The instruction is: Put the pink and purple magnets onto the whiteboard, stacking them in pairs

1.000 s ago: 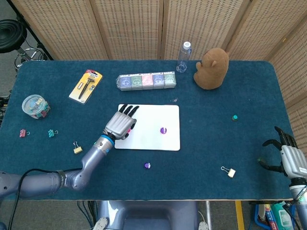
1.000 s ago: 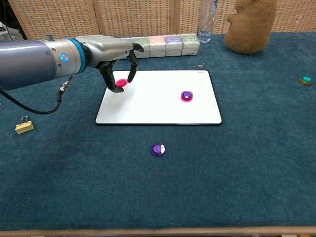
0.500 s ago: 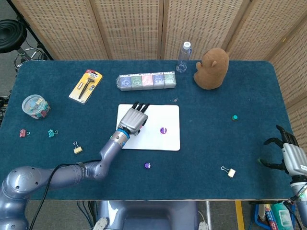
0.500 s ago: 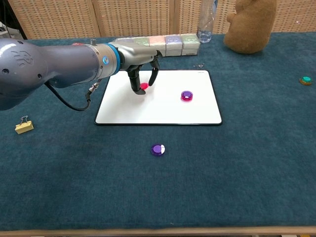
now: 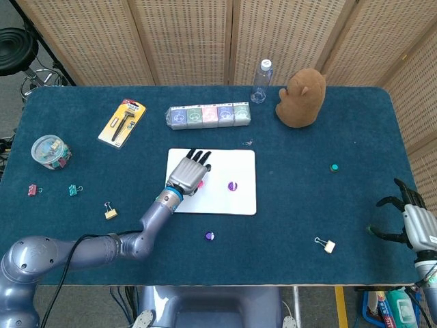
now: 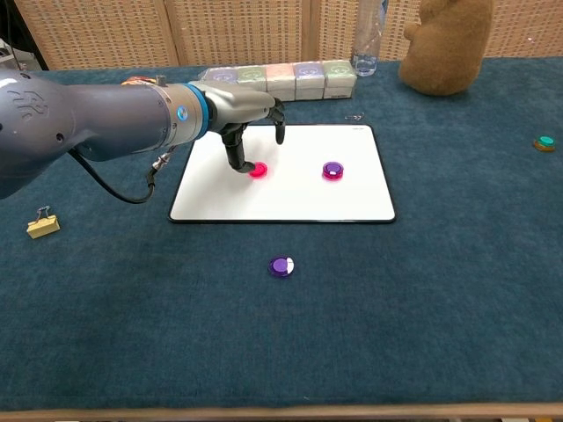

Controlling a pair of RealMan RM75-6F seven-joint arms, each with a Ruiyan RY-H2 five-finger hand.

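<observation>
Pink magnet [image 6: 258,170] on whiteboard [image 6: 290,198], frame centre-left; left hand [image 6: 246,110] fingertip touching it, other fingers spread, holding nothing. Purple-on-pink stack [image 6: 332,170] just right. Loose purple magnet [image 6: 281,266] on bench below whiteboard. Right hand [image 5: 415,222] lower right, fingers apart, empty.

Glossy smooth whiteboard [image 6: 290,189] — matt, napped tablecloth [image 6: 422,308]

No readable text anywhere; markings on box row [image 5: 209,115] and yellow package [image 5: 122,122] too small.
</observation>
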